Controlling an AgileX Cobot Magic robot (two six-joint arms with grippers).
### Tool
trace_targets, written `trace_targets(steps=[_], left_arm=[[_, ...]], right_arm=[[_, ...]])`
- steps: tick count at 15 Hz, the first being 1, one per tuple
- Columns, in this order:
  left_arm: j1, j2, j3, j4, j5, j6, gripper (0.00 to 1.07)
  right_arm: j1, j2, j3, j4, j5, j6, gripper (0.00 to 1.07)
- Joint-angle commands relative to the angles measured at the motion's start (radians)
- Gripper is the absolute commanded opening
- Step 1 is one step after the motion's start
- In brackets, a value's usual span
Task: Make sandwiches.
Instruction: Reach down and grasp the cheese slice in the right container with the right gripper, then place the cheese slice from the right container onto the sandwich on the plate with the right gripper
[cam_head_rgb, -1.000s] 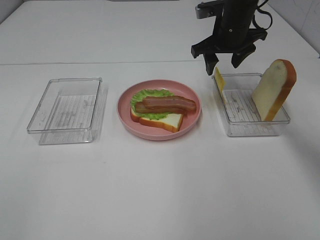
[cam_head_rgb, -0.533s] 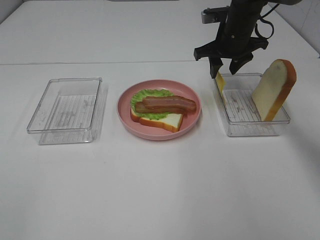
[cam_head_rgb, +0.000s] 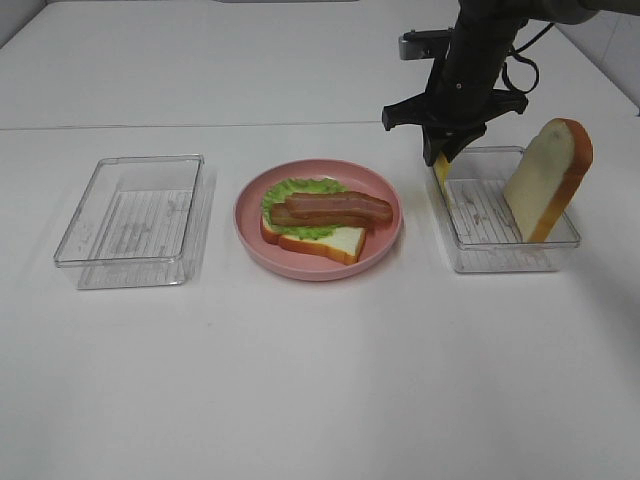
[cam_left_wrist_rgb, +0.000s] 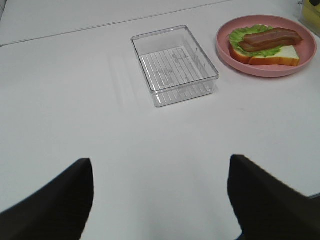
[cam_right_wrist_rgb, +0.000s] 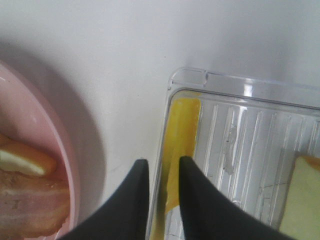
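Note:
An open sandwich (cam_head_rgb: 325, 222) lies on the pink plate (cam_head_rgb: 250, 235): a white bread slice, green lettuce and brown bacon strips (cam_head_rgb: 338, 207). The left wrist view shows the same sandwich (cam_left_wrist_rgb: 265, 45). A yellow cheese slice (cam_head_rgb: 441, 180) stands on edge against the left wall of the right clear container (cam_head_rgb: 500, 258). My right gripper (cam_head_rgb: 443, 158) comes down onto that cheese slice (cam_right_wrist_rgb: 182, 120), its fingers closed narrowly around it at the container wall. My left gripper (cam_left_wrist_rgb: 160, 200) hangs open above bare table, with nothing between its fingers.
A second bread slice (cam_head_rgb: 548, 178) leans upright at the right end of the right container. An empty clear container (cam_head_rgb: 135, 215) sits left of the plate and also shows in the left wrist view (cam_left_wrist_rgb: 175, 65).
My right gripper has dropped lower over the container's left wall and its fingers have closed from wide apart onto the cheese slice. The left arm has not moved.

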Motion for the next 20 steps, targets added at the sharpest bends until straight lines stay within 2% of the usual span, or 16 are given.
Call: trace_targets(steps=[1, 5, 9, 14, 16, 20], left_arm=[[-0.002, -0.022, 0.006, -0.002, -0.010, 0.000, 0.72], [-0.002, -0.022, 0.006, -0.002, -0.010, 0.000, 0.72], [-0.002, -0.022, 0.006, -0.002, -0.010, 0.000, 0.72], [-0.002, -0.022, 0.006, -0.002, -0.010, 0.000, 0.72], [-0.002, -0.022, 0.006, -0.002, -0.010, 0.000, 0.72], [-0.002, -0.022, 0.006, -0.002, -0.010, 0.000, 0.72]], right_arm=[[-0.004, -0.001, -0.008, -0.008, 0.011, -0.003, 0.00], [-0.004, -0.025, -0.008, -0.007, 0.034, -0.003, 0.00], [-0.001, -0.145, -0.008, 0.063, 0.063, -0.012, 0.00], [0.005, -0.202, 0.001, 0.421, 0.128, -0.170, 0.00], [0.032, -0.197, 0.051, 0.569, 0.108, -0.253, 0.00], [0.109, -0.132, 0.099, 0.752, 0.074, -0.322, 0.00]])
